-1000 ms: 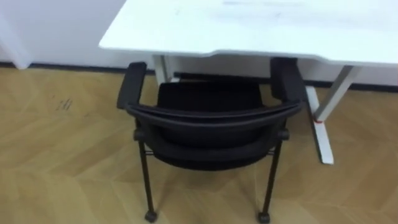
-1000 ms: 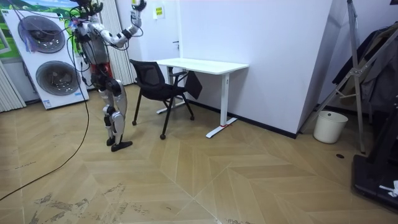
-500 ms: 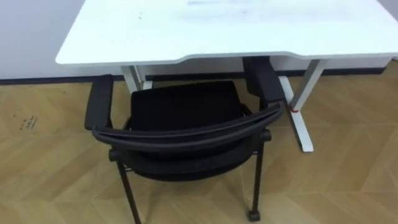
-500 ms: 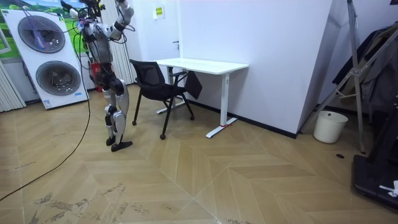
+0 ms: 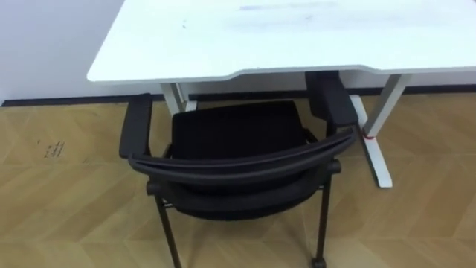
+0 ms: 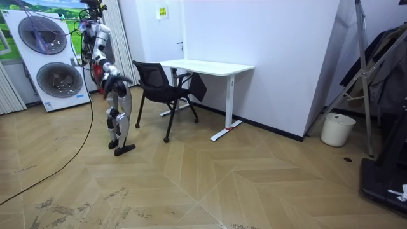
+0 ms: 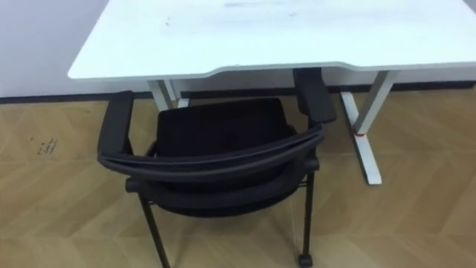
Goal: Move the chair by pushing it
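Right, here's the black mesh-backed armchair with thin metal legs (image 5: 238,132). It sits straight ahead of me on the wooden herringbone floor (image 5: 67,186), its back towards me and its seat facing the white rectangular desk (image 5: 282,37). The seat's far edge sits just under the desk's near edge. The chair is turned a touch, so its right side sits farther in.

In the room view the robot stands upright behind the chair's back, between it and the stacked washing machines (image 6: 41,57). A hand (image 6: 119,79) shows as a dark smear at hip height. It is short of the chair back and not touching it. I cannot tell which hand it is, nor whether its fingers are spread or curled.

Count: one chair and one desk. The chair has two armrests, left (image 5: 137,123) and right (image 5: 331,97), and the desk has two white legs (image 5: 379,126). There are two washing machines and one white bin (image 6: 337,129) by the far right wall.
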`<state>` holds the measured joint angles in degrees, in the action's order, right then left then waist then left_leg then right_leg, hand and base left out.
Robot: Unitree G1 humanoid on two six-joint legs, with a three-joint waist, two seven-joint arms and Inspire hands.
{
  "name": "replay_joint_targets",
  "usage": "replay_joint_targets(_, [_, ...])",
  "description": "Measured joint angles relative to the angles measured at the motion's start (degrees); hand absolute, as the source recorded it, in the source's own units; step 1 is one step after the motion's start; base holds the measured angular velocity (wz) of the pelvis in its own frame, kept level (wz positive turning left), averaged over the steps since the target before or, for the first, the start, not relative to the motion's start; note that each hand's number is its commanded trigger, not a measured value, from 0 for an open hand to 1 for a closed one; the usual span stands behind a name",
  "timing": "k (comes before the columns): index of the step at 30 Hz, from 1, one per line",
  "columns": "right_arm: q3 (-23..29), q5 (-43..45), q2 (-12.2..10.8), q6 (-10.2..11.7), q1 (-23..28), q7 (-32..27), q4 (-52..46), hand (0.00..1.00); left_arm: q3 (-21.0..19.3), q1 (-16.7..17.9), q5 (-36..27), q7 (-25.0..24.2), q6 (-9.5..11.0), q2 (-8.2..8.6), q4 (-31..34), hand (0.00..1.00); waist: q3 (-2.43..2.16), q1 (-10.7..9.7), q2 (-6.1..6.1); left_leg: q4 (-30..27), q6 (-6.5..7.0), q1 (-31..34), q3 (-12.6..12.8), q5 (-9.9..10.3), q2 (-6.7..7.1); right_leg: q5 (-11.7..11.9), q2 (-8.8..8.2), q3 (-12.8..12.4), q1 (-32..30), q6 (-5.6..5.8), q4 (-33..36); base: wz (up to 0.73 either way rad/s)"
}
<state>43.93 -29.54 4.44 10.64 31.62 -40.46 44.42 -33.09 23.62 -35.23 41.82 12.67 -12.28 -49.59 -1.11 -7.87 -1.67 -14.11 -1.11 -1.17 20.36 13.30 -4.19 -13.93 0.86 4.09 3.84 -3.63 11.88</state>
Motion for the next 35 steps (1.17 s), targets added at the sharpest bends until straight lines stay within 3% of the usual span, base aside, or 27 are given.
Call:
replay_joint_targets(1, [-2.8, -0.3, -0.1, -0.1, -0.2, 3.0, 3.5, 0.0, 1.9, 0.6, 0.1, -3.1, 0.0, 1.29, -3.4, 0.0, -0.01, 0.1, -0.04, 0.0, 0.1, -0.4, 0.3, 0.1, 0.05, 0.1, -0.08, -0.2, 0.3, 0.15, 0.0, -0.06])
replay_joint_targets(3, [-6.6, 0.4, -0.1, -0.1, -0.3, 7.2, 7.3, 0.0, 5.0, 1.4, 1.1, -7.3, 0.0, 2.15, -7.5, 0.0, 0.02, 0.3, -0.27, -0.2, 0.3, -0.5, 0.6, 0.2, 0.05, 0.3, -0.18, -0.3, 0.4, 0.38, 0.0, -0.07])
replay_joint_targets(6, [-11.3, 3.4, 0.5, -0.5, -3.4, 14.1, 14.7, 0.0, 10.7, 1.7, 8.4, -13.3, -0.1, 2.81, -12.0, 0.0, 0.19, 0.2, -0.29, 0.1, 0.68, -0.9, 0.4, 0.0, 0.46, 0.5, -0.56, 0.1, 0.9, 0.64, -0.2, 0.06])
replay_joint_targets(10, [-21.0, 4.7, 1.9, -4.7, -9.8, 24.2, 21.5, 0.0, 20.6, 0.1, 13.0, -22.4, -3.5, 3.73, -15.1, 0.0, 0.44, 0.4, -0.39, 1.5, 1.27, -2.5, 0.0, -0.4, 1.43, 0.3, -1.33, 0.6, 2.0, 1.15, -0.2, 0.05])
replay_joint_targets(12, [-24.9, 4.9, 2.0, -6.3, -13.1, 27.9, 23.2, 0.0, 23.4, -2.2, 13.7, -25.8, -5.5, 4.27, -15.8, 0.0, 0.65, 0.6, -0.26, 1.5, 1.39, -2.4, -0.1, -0.4, 1.65, 0.3, -1.52, 0.9, 1.9, 1.3, -0.3, 0.05])
replay_joint_targets(16, [-31.4, 4.4, 1.9, -7.8, -17.7, 34.6, 22.9, 0.0, 30.7, -6.4, 15.0, -31.6, -8.8, 4.78, -15.6, 0.0, 0.89, 0.6, -0.03, 1.4, 1.76, -1.3, -1.3, -0.6, 2.27, 0.6, -1.87, 2.4, 1.5, 1.73, -1.4, 0.18])
replay_joint_targets(18, [-33.1, 4.6, 1.9, -8.0, -18.5, 36.7, 22.8, 0.0, 32.7, -7.9, 15.9, -33.6, -9.5, 4.82, -15.6, 0.0, 0.94, 0.7, 0.12, 1.4, 1.79, -0.9, -1.9, -0.7, 2.8, 0.6, -1.89, 2.5, 1.3, 1.79, -1.3, 0.12])
replay_joint_targets(23, [-34.1, 4.8, 1.8, -8.9, -20.5, 40.9, 24.5, 0.0, 32.8, -8.9, 17.8, -35.9, -9.9, 4.8, -15.6, 0.0, 1.27, 1.3, 0.57, 1.5, 1.77, -0.9, -1.9, -0.6, 2.79, 0.7, -1.87, 3.1, 1.2, 1.82, -1.3, -0.05])
replay_joint_targets(24, [-34.3, 4.8, 1.7, -9.3, -20.5, 41.7, 24.7, 0.0, 32.8, -9.2, 17.9, -36.4, -9.9, 4.81, -15.6, 0.0, 1.64, 1.7, 0.58, 1.7, 1.76, -1.0, -1.9, -0.6, 2.79, 0.7, -1.88, 3.1, 1.2, 1.82, -1.3, 0.0])
replay_joint_targets(26, [-35.4, 4.8, 1.6, -9.6, -20.4, 42.7, 24.8, 0.0, 32.8, -9.3, 17.9, -36.9, -10.0, 4.82, -15.6, 0.0, 1.93, 1.9, 0.61, 2.0, 1.76, -0.9, -2.0, -0.6, 2.82, 0.7, -1.87, 3.4, 1.0, 1.82, -1.4, 0.03])
replay_joint_targets(35, [-36.0, 4.9, 1.6, -10.5, -20.4, 45.0, 24.8, 0.0, 32.5, -9.5, 18.1, -38.6, -10.3, 4.84, -15.7, 0.0, 1.81, 2.3, 0.47, 2.8, 1.75, -1.0, -2.8, -0.6, 3.04, 0.7, -1.91, 4.2, 1.1, 1.83, -1.4, 0.05])
